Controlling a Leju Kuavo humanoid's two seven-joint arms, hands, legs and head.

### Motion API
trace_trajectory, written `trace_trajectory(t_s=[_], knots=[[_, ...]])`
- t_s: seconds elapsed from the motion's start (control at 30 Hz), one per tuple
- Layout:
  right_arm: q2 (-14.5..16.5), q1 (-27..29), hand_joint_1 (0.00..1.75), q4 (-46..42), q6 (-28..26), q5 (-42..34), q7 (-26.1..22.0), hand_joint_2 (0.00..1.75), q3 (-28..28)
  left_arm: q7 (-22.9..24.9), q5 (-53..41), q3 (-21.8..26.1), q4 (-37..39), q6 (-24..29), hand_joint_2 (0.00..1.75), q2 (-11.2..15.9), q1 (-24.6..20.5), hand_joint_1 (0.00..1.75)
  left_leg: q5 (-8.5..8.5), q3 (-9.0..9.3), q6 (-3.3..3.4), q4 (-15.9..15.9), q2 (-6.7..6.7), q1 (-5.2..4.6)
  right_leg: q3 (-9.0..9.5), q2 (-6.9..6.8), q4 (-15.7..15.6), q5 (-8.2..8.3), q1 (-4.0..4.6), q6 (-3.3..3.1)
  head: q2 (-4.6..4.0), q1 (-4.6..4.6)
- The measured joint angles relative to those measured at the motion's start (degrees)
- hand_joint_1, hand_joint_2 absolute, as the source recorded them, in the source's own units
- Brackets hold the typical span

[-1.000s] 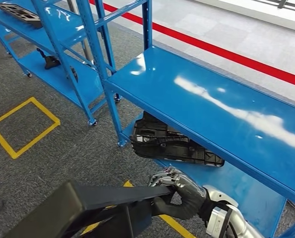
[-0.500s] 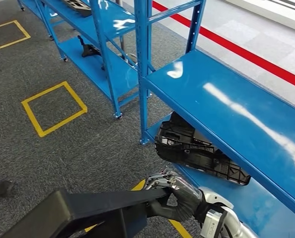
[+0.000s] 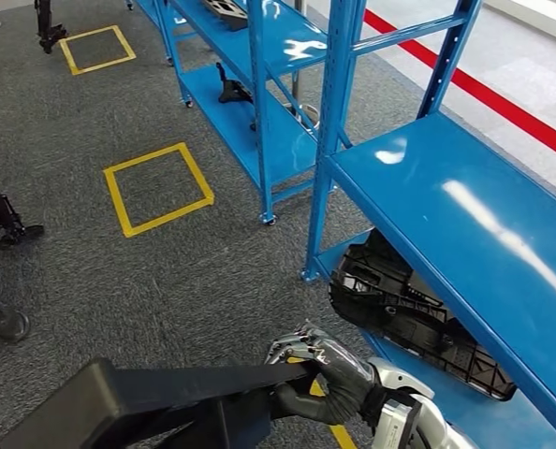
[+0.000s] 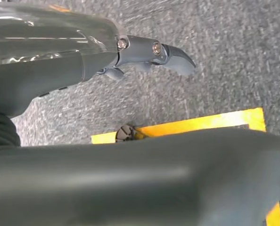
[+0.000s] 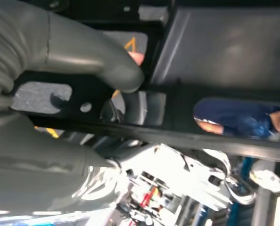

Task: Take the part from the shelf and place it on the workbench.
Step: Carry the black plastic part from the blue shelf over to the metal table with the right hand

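Carry step: keep long black part (image 3: 183,398) level, clear of blue shelf (image 3: 466,224). Right hand (image 3: 325,369) clamped on part's end; left hand (image 4: 95,52) beside part, grip state indeterminable.

The head view looks forward and down from high up over the carpet, with the blue shelf (image 3: 466,234) to its right and the long black part (image 3: 162,398) crossing near below. The left wrist view sits tight against that part (image 4: 138,183), facing the carpet and a yellow floor line (image 4: 202,125). The right wrist view is closer still on the same part (image 5: 217,61), blurred.
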Motion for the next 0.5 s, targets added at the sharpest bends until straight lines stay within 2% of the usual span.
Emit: trace_trajectory(t_s=[0.03,0.07,0.1,0.13,0.17,0.2,0.23,0.27,0.33,0.37,0.4,0.47,0.5], knots=[[0.16,-0.05,1.75,-0.01,-0.02,-0.05,-0.03,1.75,0.01,0.01,-0.1,-0.13,0.0,-0.02,1.75,0.02,-0.04,0.0,-0.96,-0.77,-0.32,1.57,1.55,-0.03,0.17,-0.78,-0.15,-0.01,-0.05,-0.34,0.0,-0.01],[0.27,-0.01,1.75,-0.01,-0.06,-0.09,-0.06,1.75,0.02,0.01,-0.22,-0.26,0.0,-0.07,1.75,0.02,-0.16,0.0,-2.39,-2.11,-0.63,4.28,3.4,-0.01,0.32,-1.63,-0.22,-0.09,-0.04,-0.61,0.0,-0.02],[0.33,0.12,1.75,-0.01,-0.11,-0.13,-0.09,1.75,0.02,0.01,-0.38,-0.39,0.0,-0.11,1.75,0.02,-0.3,0.0,-4.08,-4.03,-0.94,7.99,4.66,0.09,0.45,-2.47,-0.22,-0.26,0.03,-0.78,0.0,-0.03],[0.35,0.29,1.75,0.0,-0.16,-0.15,-0.1,1.75,0.03,0.02,-0.53,-0.5,0.0,-0.21,1.75,0.02,-0.37,0.0,-5.47,-6.0,-1.19,11.74,5.23,0.27,0.57,-3.35,-0.22,-0.44,0.07,-0.84,0.0,-0.02],[0.37,0.48,1.75,0.01,-0.21,-0.16,-0.12,1.75,0.04,0.04,-0.7,-0.61,0.0,-0.3,1.75,0.02,-0.33,0.0,-6.04,-7.41,-1.36,14.33,5.48,0.43,0.74,-4.22,-0.21,-0.65,0.09,-0.82,0.0,-0.02],[0.38,0.66,1.75,0.01,-0.25,-0.18,-0.13,1.75,0.05,0.08,-0.82,-0.72,0.0,-0.37,1.75,0.02,-0.23,0.0,-5.58,-7.84,-1.46,14.95,5.65,0.56,0.97,-5.04,-0.21,-0.88,0.09,-0.75,0.0,-0.02],[0.4,0.82,1.75,0.01,-0.31,-0.21,-0.14,1.75,0.07,0.12,-0.88,-0.83,0.0,-0.45,1.75,0.02,-0.12,0.0,-4.08,-7.06,-1.46,13.2,5.92,0.64,1.29,-5.81,-0.21,-1.14,0.08,-0.64,0.0,-0.02],[0.43,0.92,1.75,0.0,-0.35,-0.25,-0.15,1.75,0.08,0.15,-0.98,-0.94,0.0,-0.48,1.75,0.02,-0.05,0.0,-1.95,-5.28,-1.34,9.6,6.51,0.64,1.68,-6.54,-0.21,-1.42,0.08,-0.51,0.0,-0.02],[0.45,1.03,1.75,-0.05,-0.48,-0.3,-0.19,1.75,0.1,0.21,-1.21,-1.19,0.0,-0.54,1.75,0.02,-0.16,0.0,0.8,-1.74,-0.7,2.57,8.94,0.13,2.38,-7.82,-0.26,-2.0,0.23,-0.06,0.0,-0.01],[0.46,1.05,1.75,-0.08,-0.52,-0.33,-0.21,1.75,0.1,0.29,-1.4,-1.32,0.0,-0.56,1.75,0.02,-0.22,0.0,1.25,-0.86,-0.28,0.69,9.8,-0.19,2.61,-8.38,-0.33,-2.22,0.32,0.23,0.0,-0.01],[0.46,1.08,1.75,-0.13,-0.57,-0.36,-0.23,1.75,0.13,0.37,-1.55,-1.45,0.0,-0.58,1.75,0.02,-0.23,0.0,1.08,-0.67,0.14,0.11,10.15,-0.51,2.79,-8.91,-0.46,-2.36,0.4,0.54,0.0,0.0],[0.46,1.06,1.75,-0.23,-0.64,-0.42,-0.24,1.75,0.16,0.49,-1.73,-1.65,0.0,-0.61,1.75,0.02,-0.02,0.0,1.18,-0.64,0.9,-0.3,9.02,-0.56,3.3,-9.68,-0.82,-2.63,0.32,1.17,0.0,0.01],[0.45,1.04,1.75,-0.29,-0.68,-0.44,-0.24,1.75,0.18,0.5,-1.74,-1.74,0.0,-0.61,1.75,-0.01,0.08,0.0,1.26,-0.37,1.27,-0.68,8.44,-0.45,3.48,-8.97,-0.56,-3.06,0.24,1.41,0.0,0.0]])
